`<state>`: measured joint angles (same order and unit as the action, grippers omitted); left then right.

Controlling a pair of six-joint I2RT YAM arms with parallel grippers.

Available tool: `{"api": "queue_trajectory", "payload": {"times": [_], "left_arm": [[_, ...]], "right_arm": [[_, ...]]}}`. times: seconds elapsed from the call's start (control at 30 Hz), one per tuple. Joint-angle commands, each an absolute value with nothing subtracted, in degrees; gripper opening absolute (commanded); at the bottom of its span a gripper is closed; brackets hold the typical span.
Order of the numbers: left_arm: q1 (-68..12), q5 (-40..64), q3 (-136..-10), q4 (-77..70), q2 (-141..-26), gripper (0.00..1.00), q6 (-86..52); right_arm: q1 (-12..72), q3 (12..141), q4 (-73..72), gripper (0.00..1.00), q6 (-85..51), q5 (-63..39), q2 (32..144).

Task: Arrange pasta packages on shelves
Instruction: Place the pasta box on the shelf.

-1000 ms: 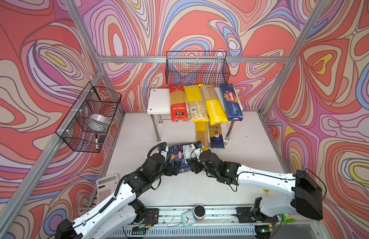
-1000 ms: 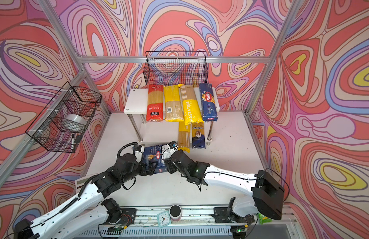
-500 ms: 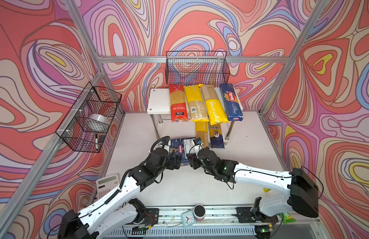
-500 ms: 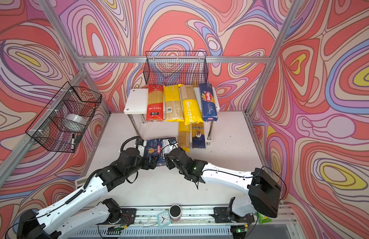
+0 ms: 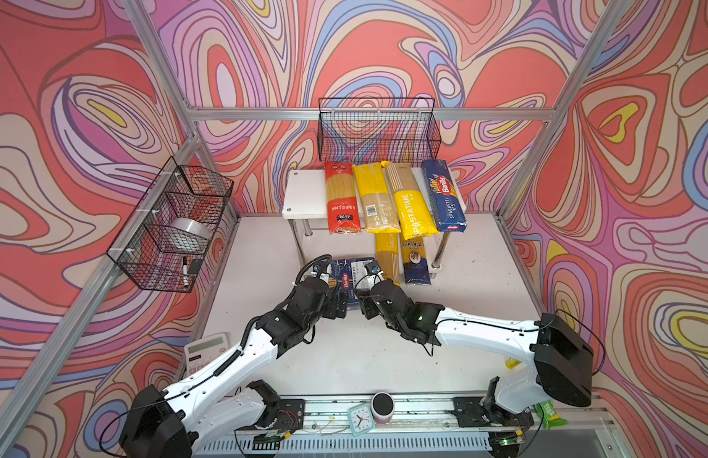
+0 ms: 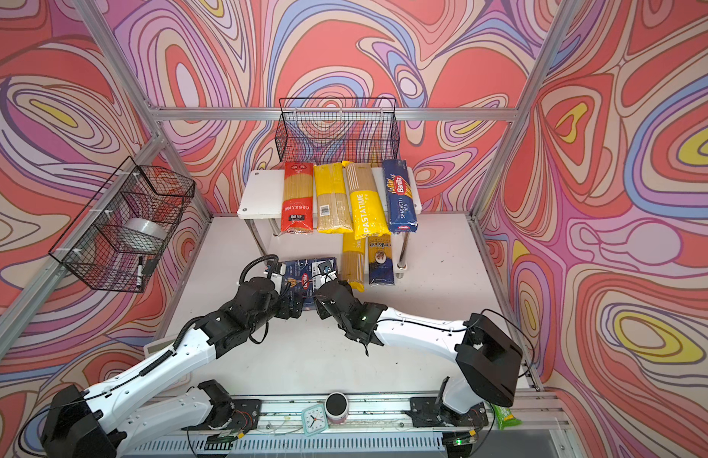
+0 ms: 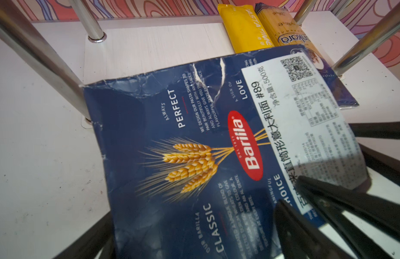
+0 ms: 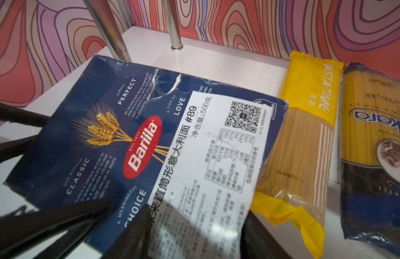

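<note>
My right gripper holds the wide blue Barilla box (image 5: 350,273) (image 6: 305,275) by its near end, low over the table. My left gripper (image 5: 338,307) (image 7: 194,224) is open at the box, and my right gripper (image 5: 364,307) (image 8: 196,213) is shut on it. The box's far end reaches onto the lower board (image 7: 149,44) of the white shelves (image 5: 305,194), its corner against the front left chrome leg (image 7: 49,67). On the top board lie a red bag (image 5: 341,198), two yellow packs (image 5: 374,198) (image 5: 410,202) and a slim Barilla box (image 5: 443,196). The lower board carries a yellow pack (image 8: 306,134) and a dark blue bag (image 8: 374,145).
A black wire basket (image 5: 378,131) hangs on the back wall above the rack. Another basket (image 5: 174,226) on the left wall holds a tape roll and a marker. A calculator (image 5: 205,349), a small clock (image 5: 360,420), a cup (image 5: 383,404) and a green packet (image 5: 549,412) sit along the front edge.
My right gripper has carried the Barilla box away from the front, toward the rack. Its far end now lies on the lower board beside the yellow pack.
</note>
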<state>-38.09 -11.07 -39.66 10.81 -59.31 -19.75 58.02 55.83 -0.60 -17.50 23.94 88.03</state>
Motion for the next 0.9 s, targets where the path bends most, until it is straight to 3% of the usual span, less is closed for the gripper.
{"api": "queue_trajectory", "payload": {"times": [0.0, 0.87], "left_arm": [[-41.04, 3.51, -44.98, -7.98, -59.97, 1.00, -15.06], [-39.38, -4.60, -47.17, -15.65, -72.71, 1.00, -9.43]], "right_arm": [[60.88, 60.97, -14.77, 0.62, -14.11, 11.07, 90.38], [54.41, 67.00, -19.84, 0.62, -12.39, 7.45, 98.76]]}}
